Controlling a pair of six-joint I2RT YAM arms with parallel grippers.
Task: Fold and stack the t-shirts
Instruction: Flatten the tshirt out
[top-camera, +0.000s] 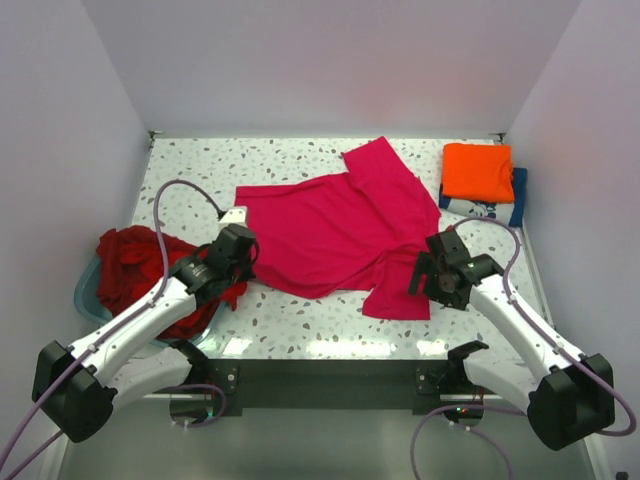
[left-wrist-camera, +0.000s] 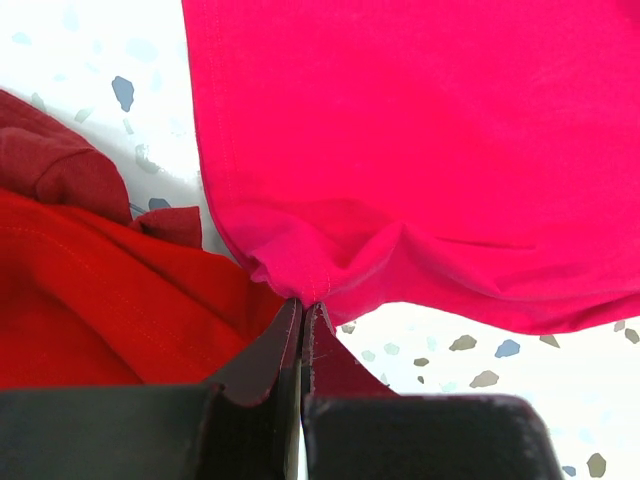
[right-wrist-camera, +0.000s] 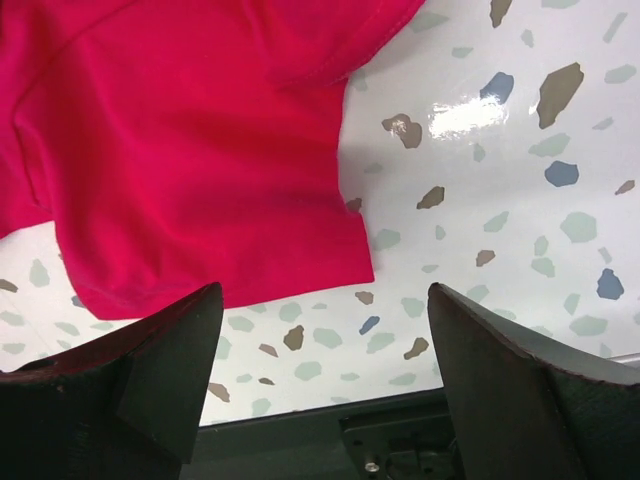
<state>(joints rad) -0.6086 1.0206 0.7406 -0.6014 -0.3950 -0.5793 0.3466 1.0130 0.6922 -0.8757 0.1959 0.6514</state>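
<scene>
My left gripper (left-wrist-camera: 303, 308) is pinched tight on the hem of the magenta-pink t-shirt (left-wrist-camera: 420, 130), and the soft knit puckers into small folds at my tips. My right gripper (right-wrist-camera: 325, 295) stands wide apart and holds nothing, above the shirt's stitched sleeve edge and the glossy speckled table (right-wrist-camera: 480, 230). From above, that shirt sprawls flat mid-frame. Crumpled dark red shirts (top-camera: 135, 265) heap in a pale tub (top-camera: 84, 292) at lower left. A folded orange shirt (top-camera: 478, 170) rests on the navy one (top-camera: 518, 198) at upper right.
</scene>
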